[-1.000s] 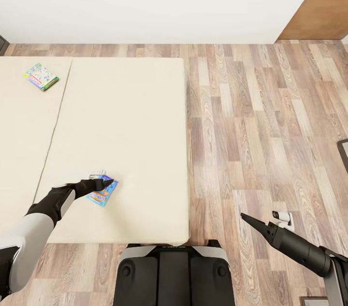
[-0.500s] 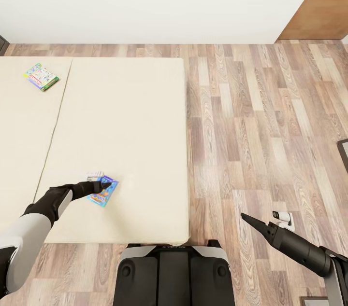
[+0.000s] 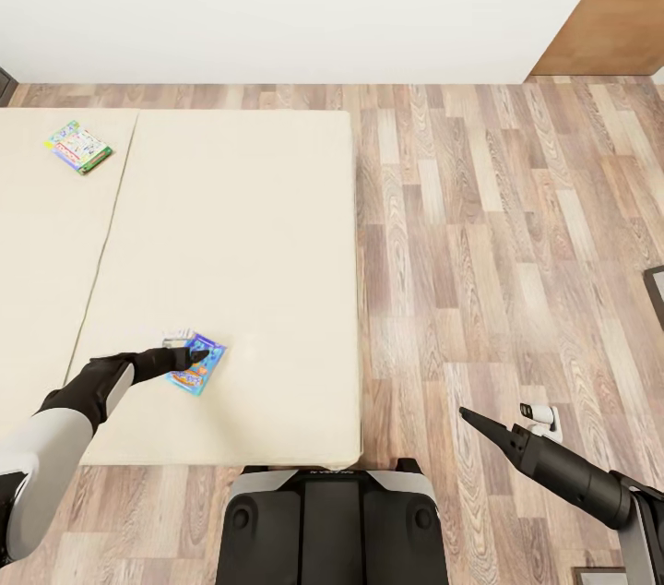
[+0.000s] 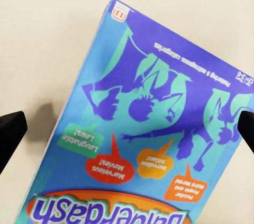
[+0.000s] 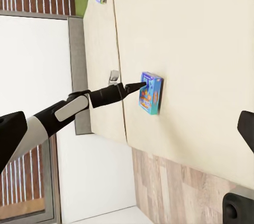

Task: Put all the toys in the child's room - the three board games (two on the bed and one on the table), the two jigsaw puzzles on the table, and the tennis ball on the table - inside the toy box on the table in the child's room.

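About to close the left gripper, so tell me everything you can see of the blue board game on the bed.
The blue board game is a flat rectangular box with purple figures, coloured speech bubbles and an orange title band. It lies flat and skewed on the bed, near its front edge. The left gripper sits at its far corner, fingers spread on either side; actual contact is unclear.
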You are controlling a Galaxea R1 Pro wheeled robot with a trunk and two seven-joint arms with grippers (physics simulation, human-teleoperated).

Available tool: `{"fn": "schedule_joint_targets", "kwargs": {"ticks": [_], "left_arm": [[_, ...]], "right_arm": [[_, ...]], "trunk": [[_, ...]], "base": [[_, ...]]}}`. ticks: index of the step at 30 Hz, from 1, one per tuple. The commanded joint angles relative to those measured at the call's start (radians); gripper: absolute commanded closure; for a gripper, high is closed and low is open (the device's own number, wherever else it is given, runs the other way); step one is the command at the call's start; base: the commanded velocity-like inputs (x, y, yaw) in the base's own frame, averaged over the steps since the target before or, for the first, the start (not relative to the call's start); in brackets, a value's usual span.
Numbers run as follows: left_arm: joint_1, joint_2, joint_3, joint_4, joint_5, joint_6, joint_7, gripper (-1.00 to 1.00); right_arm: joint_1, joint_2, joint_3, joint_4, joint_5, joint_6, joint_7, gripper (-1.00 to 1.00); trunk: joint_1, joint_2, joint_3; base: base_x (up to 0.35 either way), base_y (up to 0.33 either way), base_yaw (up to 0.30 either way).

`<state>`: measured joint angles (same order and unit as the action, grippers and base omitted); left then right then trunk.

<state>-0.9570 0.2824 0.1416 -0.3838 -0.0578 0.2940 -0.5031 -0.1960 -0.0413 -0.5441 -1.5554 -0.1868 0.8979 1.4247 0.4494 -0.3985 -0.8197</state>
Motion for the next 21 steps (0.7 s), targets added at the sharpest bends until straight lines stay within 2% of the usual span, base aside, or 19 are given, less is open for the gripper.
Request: {"fn": "schedule_joint_targets", "kwargs": {"ticks": [1, 7, 13, 21], "left_arm": [[0.0, -0.001, 0.008, -0.001, -0.006, 0.008, -0.007, -1.0], [0.0, -0.001, 0.006, 0.003, -0.006, 0.01, -0.032, -1.0], [0.0, -0.002, 0.004, 0.007, -0.007, 0.013, -0.102, -1.0], [0.0, -0.003, 0.001, 0.008, -0.007, 0.013, -0.132, -1.0]], "right_arm": [[0.0, 0.0, 0.0, 0.0, -0.002, 0.009, 0.002, -1.0], [0.0, 0.0, 0.0, 0.0, -0.002, 0.009, 0.002, -1.0], [0.0, 0.0, 0.0, 0.0, -0.002, 0.009, 0.002, -1.0], [0.0, 0.0, 0.0, -0.001, -0.002, 0.009, 0.002, -1.0]], "trunk": [[0.001, -0.001, -0.001], [0.001, -0.001, -0.001], [0.001, -0.001, -0.001], [0.001, -0.001, -0.001]], "base": [[0.0, 0.0, 0.0], [0.0, 0.0, 0.0], [0.0, 0.0, 0.0], [0.0, 0.0, 0.0]]}}
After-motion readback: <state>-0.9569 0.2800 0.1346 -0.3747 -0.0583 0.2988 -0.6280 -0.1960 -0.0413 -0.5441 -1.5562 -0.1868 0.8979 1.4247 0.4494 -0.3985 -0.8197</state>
